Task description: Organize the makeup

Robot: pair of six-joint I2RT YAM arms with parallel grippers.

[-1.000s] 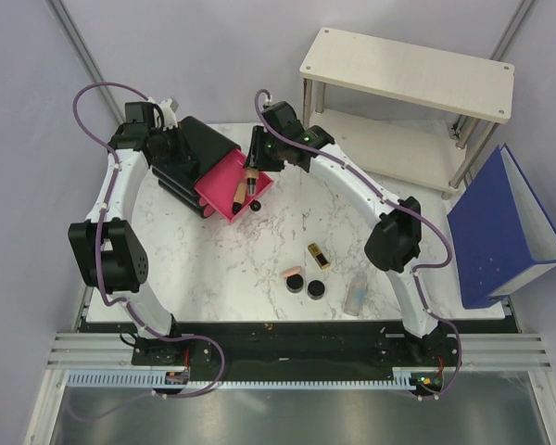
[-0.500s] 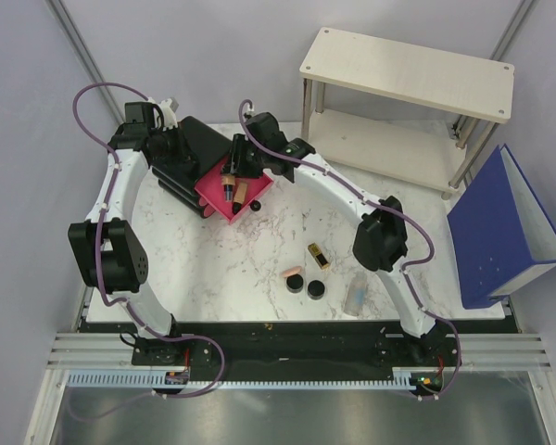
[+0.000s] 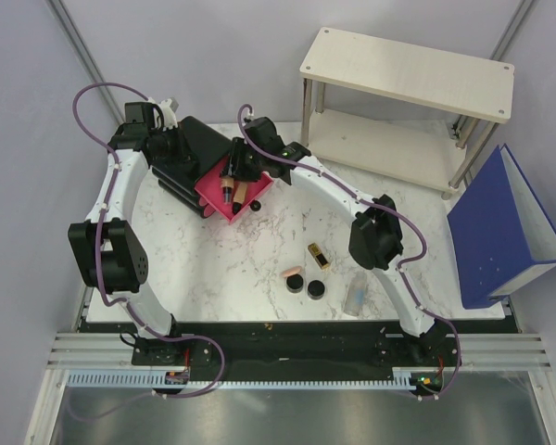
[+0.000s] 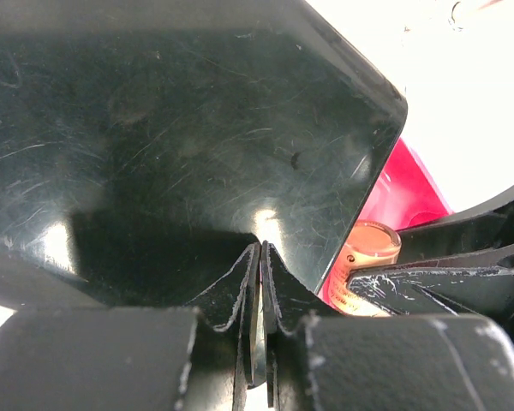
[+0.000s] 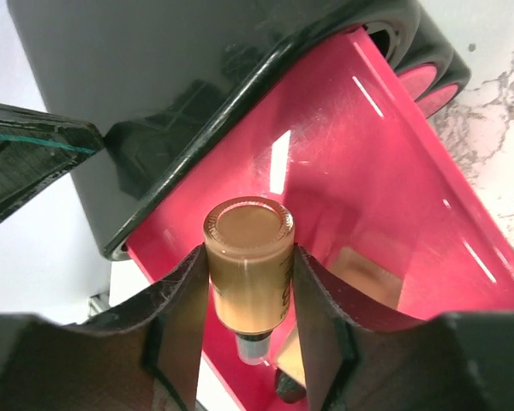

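Note:
My right gripper (image 3: 235, 172) is shut on a tan tube (image 5: 248, 227), its flat base up and its cap end down inside the open pink drawer (image 5: 385, 180) of the black box (image 3: 204, 144). The same tan tube (image 4: 368, 248) also shows in the left wrist view. Another tan tube (image 3: 243, 190) lies in the drawer (image 3: 213, 190). My left gripper (image 4: 262, 257) is shut on nothing, over the black box (image 4: 180, 128). On the table lie a gold-and-black lipstick (image 3: 319, 256), a peach compact (image 3: 291, 273), two black compacts (image 3: 315, 289) and a clear bluish tube (image 3: 357, 295).
A pale wooden two-level shelf (image 3: 408, 69) stands at the back right. A blue binder (image 3: 502, 227) leans at the right edge. A small black knob (image 3: 256, 205) sits at the drawer's front corner.
My right gripper has moved left and down into the pink drawer, carrying the tan tube. The left arm and the box have not moved.

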